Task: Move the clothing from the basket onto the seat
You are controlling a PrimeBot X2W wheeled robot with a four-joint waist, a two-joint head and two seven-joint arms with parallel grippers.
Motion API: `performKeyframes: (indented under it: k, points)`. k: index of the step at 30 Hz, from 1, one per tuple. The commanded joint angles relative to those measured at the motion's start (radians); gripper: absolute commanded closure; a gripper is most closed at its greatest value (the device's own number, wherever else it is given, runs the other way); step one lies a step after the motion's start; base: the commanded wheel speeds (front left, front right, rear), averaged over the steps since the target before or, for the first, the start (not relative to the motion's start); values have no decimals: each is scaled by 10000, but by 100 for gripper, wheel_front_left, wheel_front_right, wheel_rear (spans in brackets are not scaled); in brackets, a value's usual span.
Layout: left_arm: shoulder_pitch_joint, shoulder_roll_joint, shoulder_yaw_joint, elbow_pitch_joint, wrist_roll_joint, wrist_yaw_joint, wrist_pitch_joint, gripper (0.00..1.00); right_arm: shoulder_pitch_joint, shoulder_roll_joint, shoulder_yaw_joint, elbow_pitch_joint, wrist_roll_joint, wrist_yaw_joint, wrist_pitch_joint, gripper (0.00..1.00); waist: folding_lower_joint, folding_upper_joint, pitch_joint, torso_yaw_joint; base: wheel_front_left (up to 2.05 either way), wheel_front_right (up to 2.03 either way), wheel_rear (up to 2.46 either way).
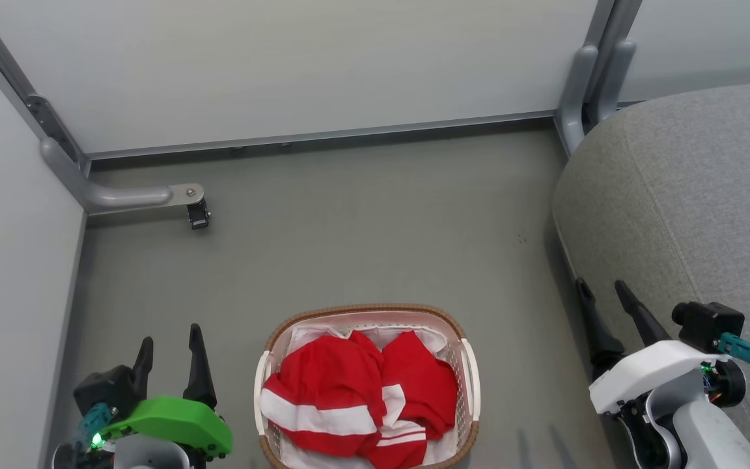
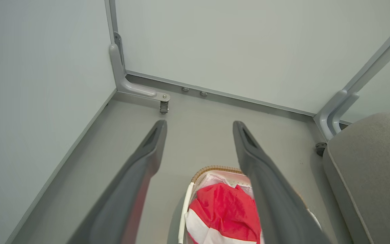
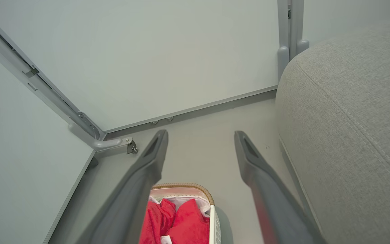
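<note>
Red clothing [image 1: 355,397] with white bands lies bunched inside the white basket [image 1: 469,378], which has a brown woven rim and stands on the floor at the bottom centre of the head view. The clothing [image 2: 223,213] and basket [image 2: 183,217] also sit low in the left wrist view, and the clothing [image 3: 181,223] with the basket [image 3: 185,186] in the right wrist view. The grey seat [image 1: 694,215] fills the right side. My left gripper [image 1: 170,348] hangs open left of the basket. My right gripper [image 1: 603,293] hangs open beside the seat's edge, right of the basket. Both hold nothing.
White partition walls [image 1: 284,65] close the back and left, with grey metal posts and a caster foot [image 1: 198,215] sticking out onto the grey floor [image 1: 362,228] at the left. Another post [image 1: 583,91] stands by the seat's far corner.
</note>
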Motion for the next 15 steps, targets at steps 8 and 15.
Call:
performKeyframes:
  k: [8, 15]
  points:
    - [-130, 116, -71, -277, 989, 222, -268, 0, -193, 1, -142, -28, -1044, 3, -281, 0, 0, 0, 45, 0, 0, 0, 0]
    - [80, 43, -40, -457, 1552, 226, -424, 0, -32, 70, -164, 30, -1688, 3, -435, 0, 0, 0, -19, 2, 0, 0, 0]
